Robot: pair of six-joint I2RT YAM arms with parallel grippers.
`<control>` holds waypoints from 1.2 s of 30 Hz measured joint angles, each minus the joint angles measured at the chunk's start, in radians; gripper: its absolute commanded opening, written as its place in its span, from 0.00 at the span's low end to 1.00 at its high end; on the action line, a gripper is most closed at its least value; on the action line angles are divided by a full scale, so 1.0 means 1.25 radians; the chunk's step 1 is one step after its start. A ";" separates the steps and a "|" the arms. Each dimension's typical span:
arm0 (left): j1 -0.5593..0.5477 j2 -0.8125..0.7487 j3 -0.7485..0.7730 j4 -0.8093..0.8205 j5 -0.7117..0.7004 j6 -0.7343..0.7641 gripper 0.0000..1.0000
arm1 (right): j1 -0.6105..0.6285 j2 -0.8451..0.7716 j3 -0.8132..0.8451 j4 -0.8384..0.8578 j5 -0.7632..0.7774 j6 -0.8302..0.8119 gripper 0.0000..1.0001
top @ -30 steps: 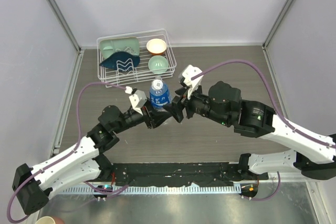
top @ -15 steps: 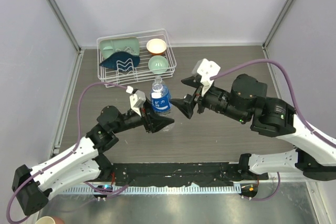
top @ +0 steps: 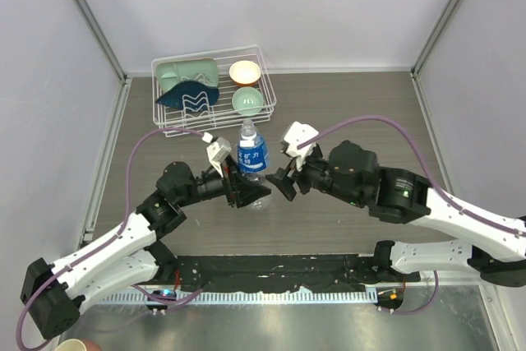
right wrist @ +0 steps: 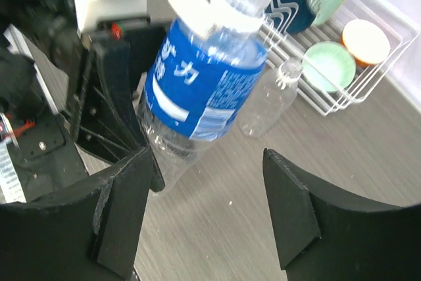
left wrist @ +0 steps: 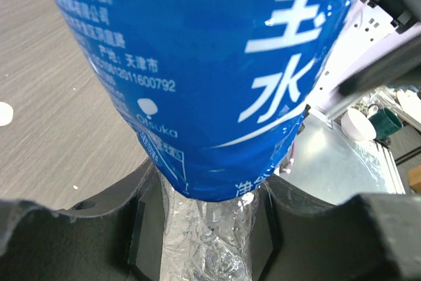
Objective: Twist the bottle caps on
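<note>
Gripping blue-label bottle low w/ left tool; right tool open, apparently clear of it.

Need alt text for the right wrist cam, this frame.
A tilted blue-label bottle fills the centre, its base gripped by the left gripper, while the right gripper stands open in the foreground. Behind are a plain clear bottle and a wire rack with bowls.

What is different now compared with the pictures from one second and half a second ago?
The right gripper drew back to the right, then returned close to the bottle, with its jaws open. The left gripper stays shut on the bottle's lower part. The rack has not moved.
</note>
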 measured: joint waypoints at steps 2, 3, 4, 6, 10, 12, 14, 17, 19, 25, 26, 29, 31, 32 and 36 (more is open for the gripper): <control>0.003 0.005 -0.007 0.000 0.013 0.001 0.00 | 0.000 -0.032 0.000 0.016 0.003 -0.006 0.71; 0.004 0.006 -0.011 0.000 0.020 0.001 0.00 | 0.000 -0.047 0.000 0.027 0.003 -0.011 0.70; 0.005 0.009 -0.017 -0.001 0.027 0.001 0.00 | 0.000 -0.060 0.001 0.037 0.002 -0.018 0.70; 0.005 0.016 -0.024 -0.002 0.038 0.002 0.00 | 0.000 -0.073 0.005 0.053 0.001 -0.034 0.69; 0.005 0.034 -0.027 -0.003 0.053 0.002 0.00 | 0.000 -0.063 0.019 0.081 -0.012 -0.071 0.66; 0.005 0.041 -0.027 -0.003 0.060 0.004 0.00 | 0.000 -0.048 0.020 0.089 -0.024 -0.088 0.66; 0.005 0.047 -0.027 -0.002 0.069 0.005 0.00 | 0.000 -0.030 0.020 0.095 -0.034 -0.102 0.65; 0.005 0.050 -0.027 -0.002 0.081 0.011 0.00 | 0.000 0.000 0.020 0.097 -0.044 -0.128 0.65; 0.005 0.050 -0.027 0.001 0.089 0.017 0.00 | 0.000 0.011 0.021 0.098 -0.047 -0.142 0.65; 0.005 0.044 -0.037 0.004 0.099 0.023 0.00 | 0.000 0.018 0.036 0.116 -0.046 -0.180 0.65; 0.005 0.042 -0.039 0.005 0.101 0.023 0.00 | 0.000 0.018 0.038 0.122 -0.046 -0.186 0.65; 0.005 0.038 -0.045 0.005 0.102 0.023 0.00 | 0.000 0.019 0.038 0.132 -0.047 -0.198 0.65; 0.005 0.036 -0.046 0.006 0.102 0.023 0.00 | 0.000 0.021 0.038 0.134 -0.051 -0.202 0.64; 0.005 0.034 -0.046 0.006 0.102 0.023 0.00 | 0.000 0.024 0.040 0.134 -0.054 -0.205 0.64; 0.005 0.029 -0.048 0.006 0.107 0.023 0.00 | 0.000 0.050 0.058 0.134 -0.066 -0.216 0.63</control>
